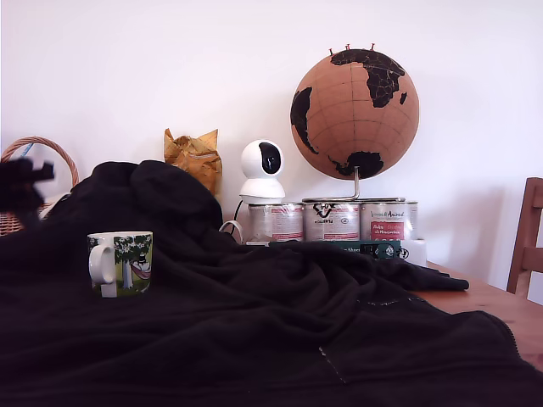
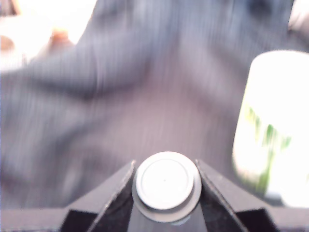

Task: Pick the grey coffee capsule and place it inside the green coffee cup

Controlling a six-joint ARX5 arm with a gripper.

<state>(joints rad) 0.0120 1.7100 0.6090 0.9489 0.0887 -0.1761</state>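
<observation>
Claw (image 2: 166, 186) closed on the grey coffee capsule (image 2: 165, 185), flat round face toward the wrist camera, dark fingers (image 2: 112, 189) pressing both sides. Green coffee cup (image 2: 275, 126) just beside, at the right edge of the wrist frame, upright, blurred, rim hard to make out. In the exterior view, cup (image 1: 121, 263) at centre left on the black blanket (image 1: 280, 322), handle toward that view's left; arm not clearly visible there. Likely need: a short sideways shift to sit above the mouth.
</observation>
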